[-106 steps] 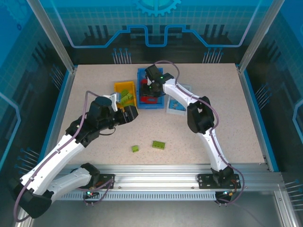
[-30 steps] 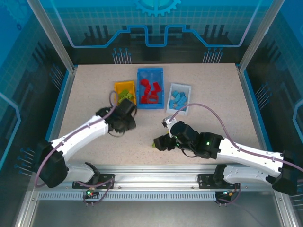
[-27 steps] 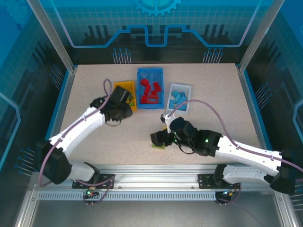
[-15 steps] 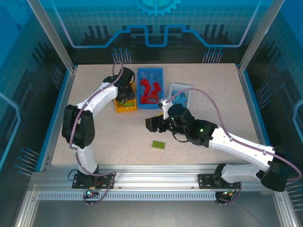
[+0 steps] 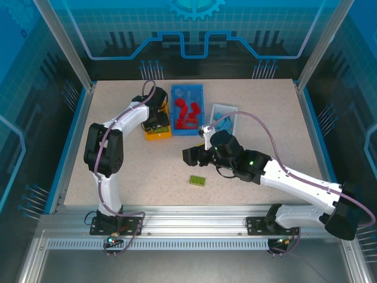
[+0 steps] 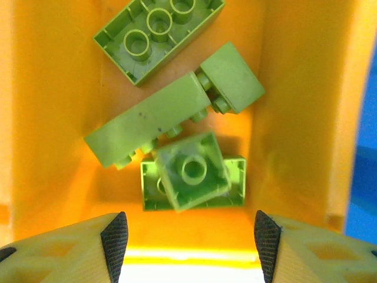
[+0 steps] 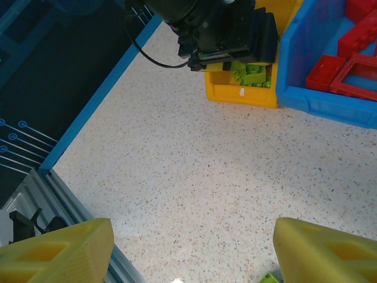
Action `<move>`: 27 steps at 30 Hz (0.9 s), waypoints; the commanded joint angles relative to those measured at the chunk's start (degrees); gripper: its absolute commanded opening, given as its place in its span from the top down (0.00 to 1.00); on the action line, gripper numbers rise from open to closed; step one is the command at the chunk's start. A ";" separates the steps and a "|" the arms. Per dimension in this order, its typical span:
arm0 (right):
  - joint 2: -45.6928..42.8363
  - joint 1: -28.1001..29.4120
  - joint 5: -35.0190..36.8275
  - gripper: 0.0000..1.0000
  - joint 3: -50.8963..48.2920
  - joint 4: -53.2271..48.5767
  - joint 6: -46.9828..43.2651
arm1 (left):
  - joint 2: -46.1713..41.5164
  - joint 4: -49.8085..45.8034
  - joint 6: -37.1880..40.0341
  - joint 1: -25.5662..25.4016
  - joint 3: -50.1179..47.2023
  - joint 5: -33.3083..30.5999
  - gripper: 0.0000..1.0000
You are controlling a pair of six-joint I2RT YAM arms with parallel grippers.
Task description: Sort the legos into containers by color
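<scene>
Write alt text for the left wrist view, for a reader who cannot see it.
Looking down into the yellow-orange bin, about five lime green bricks lie jumbled inside, one small brick tilted over another. The two fingertips of the left claw frame the bottom edge, spread apart with nothing between them.

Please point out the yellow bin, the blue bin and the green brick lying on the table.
yellow bin [image 5: 158, 134], top view, near wall.
blue bin [image 5: 189, 92], top view, far end.
green brick [image 5: 198, 180], top view, its middle.
</scene>
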 commanded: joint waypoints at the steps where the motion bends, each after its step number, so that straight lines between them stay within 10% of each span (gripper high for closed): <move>1: -2.92 -1.20 0.12 0.27 -1.12 -2.06 -0.69 | -10.89 0.90 1.96 -2.03 -2.94 1.89 0.37; 10: -21.67 -5.47 -1.50 0.23 -8.59 -15.64 -2.69 | -27.19 11.80 38.36 -19.69 -24.84 25.41 0.32; 19: -38.67 -10.10 -3.87 0.20 -10.77 -28.09 0.30 | -18.22 13.24 62.16 -31.03 -27.29 19.11 0.28; 27: -40.65 -11.16 -4.55 0.20 -12.93 -27.07 2.50 | -14.72 22.04 67.23 -32.67 -31.15 17.27 0.23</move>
